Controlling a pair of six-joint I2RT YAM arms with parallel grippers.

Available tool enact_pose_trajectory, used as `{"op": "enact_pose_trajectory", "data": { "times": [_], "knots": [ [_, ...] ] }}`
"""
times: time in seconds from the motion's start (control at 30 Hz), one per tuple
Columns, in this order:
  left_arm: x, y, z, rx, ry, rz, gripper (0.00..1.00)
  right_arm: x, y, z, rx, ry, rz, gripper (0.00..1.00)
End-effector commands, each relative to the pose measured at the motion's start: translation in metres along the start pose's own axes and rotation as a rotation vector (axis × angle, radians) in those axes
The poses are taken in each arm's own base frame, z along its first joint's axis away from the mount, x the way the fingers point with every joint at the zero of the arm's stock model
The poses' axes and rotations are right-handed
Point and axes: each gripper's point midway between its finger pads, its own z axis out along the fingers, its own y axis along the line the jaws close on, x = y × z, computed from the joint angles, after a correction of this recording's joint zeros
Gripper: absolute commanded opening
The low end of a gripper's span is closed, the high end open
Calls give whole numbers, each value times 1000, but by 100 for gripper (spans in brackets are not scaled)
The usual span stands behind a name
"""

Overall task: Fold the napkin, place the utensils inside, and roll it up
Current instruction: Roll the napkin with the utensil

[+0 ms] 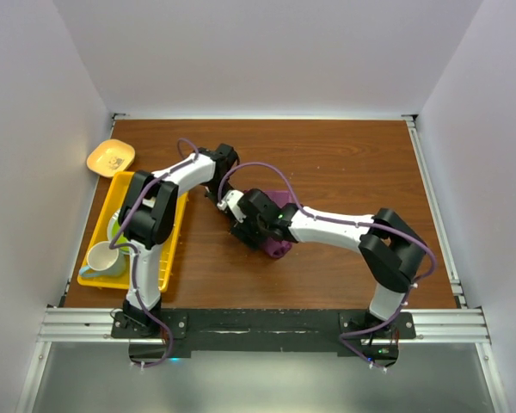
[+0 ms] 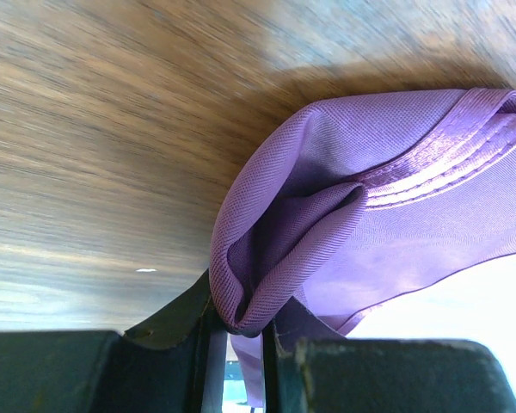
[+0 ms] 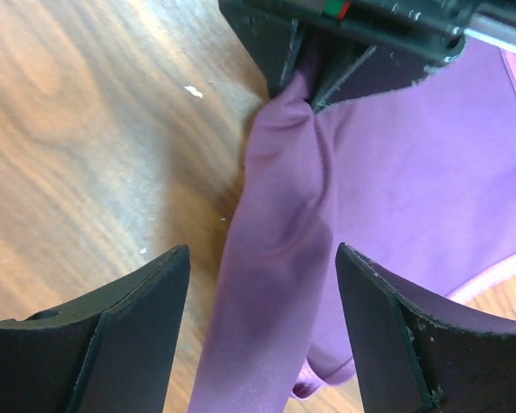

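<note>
The plum-purple napkin (image 1: 279, 248) lies bunched at mid-table, mostly hidden under my right arm in the top view. My left gripper (image 2: 241, 325) is shut on a folded corner of the napkin (image 2: 370, 181), lifting it off the wood. From that pinch a twisted band of the cloth (image 3: 279, 258) runs down between the fingers of my right gripper (image 3: 262, 275). The right gripper is open, and its fingers (image 3: 146, 301) stand clear of the band on both sides. In the top view the left gripper (image 1: 216, 196) and right gripper (image 1: 232, 210) nearly meet. The utensils are out of view.
A yellow tray (image 1: 92, 277) along the left edge holds a white cup (image 1: 102, 256) and a green plate (image 1: 114, 229), partly under my left arm. A small orange dish (image 1: 111, 157) sits at the back left. Metal rails border the table on the right and near sides.
</note>
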Motion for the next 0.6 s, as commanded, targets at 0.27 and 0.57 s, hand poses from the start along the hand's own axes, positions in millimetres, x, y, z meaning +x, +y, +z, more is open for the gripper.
{"op": "enact_pose_trajectory", "data": {
  "times": [0.27,0.57],
  "knots": [
    [15,5,-4,-3,118,-48,0,-18,-10,24,305,-40,-95,77],
    [13,8,-6,5,105,-10,0,19,-4,42,272,50,-72,6]
  ]
}}
